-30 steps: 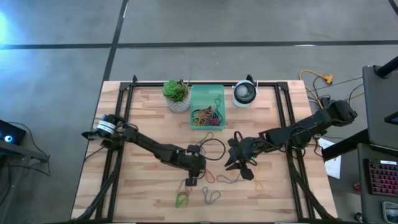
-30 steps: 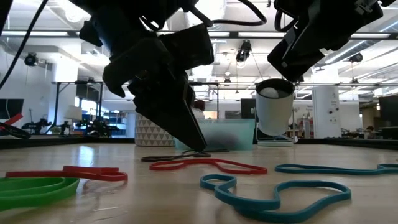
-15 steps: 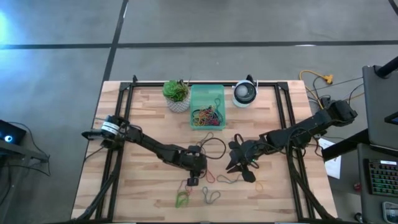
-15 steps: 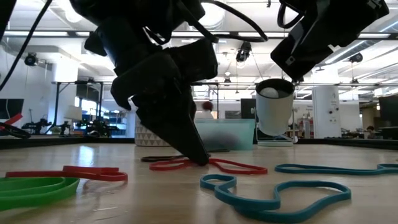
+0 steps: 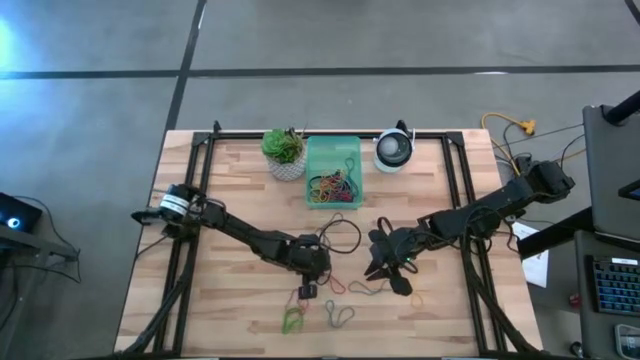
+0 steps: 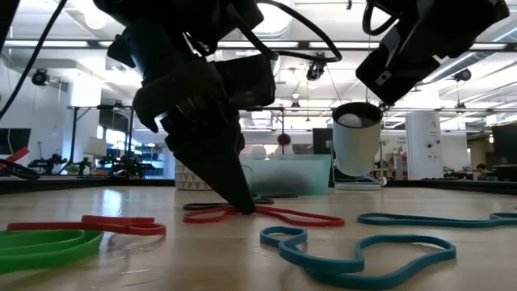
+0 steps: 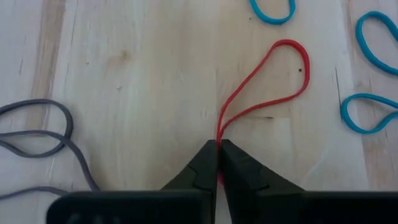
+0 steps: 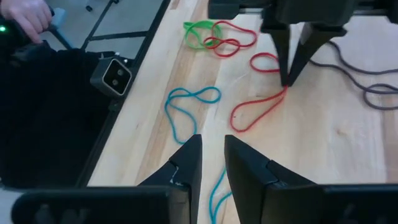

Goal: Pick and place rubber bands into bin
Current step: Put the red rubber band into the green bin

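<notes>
Rubber bands (image 5: 333, 185) already lay in a tangled heap of red, brown, yellow and black inside the bin (image 5: 312, 155), at the far middle of the table (image 5: 230, 190), so you had part of the job done. Several loops were left on the wood near the front: a green band (image 5: 291, 320) at the near edge, a teal band (image 5: 340, 315) just right of it, and another teal loop under the right arm.

Your left gripper (image 7: 218, 151) stood with its tips down on the boards at the middle, its fingers pressed together and pinching the middle of the red band (image 7: 267, 87). The band was drawn into a narrow loop on either side of the tips, and it lay flat on the table, not lifted. I judge that the lift and the carry to the bin were the steps left for this one.

Your right gripper (image 8: 212, 152) hung over the near right part of the table, just beside the left one. Its fingers stood a little apart with nothing between them, above another teal band (image 8: 186, 102).

The bands were thin, soft and floppy, and each kept the bent shape in which it fell. The bin was pale green see-through plastic with low walls. The table was light planks with visible grain. A grey rubber band curled on it near the left gripper.
</notes>
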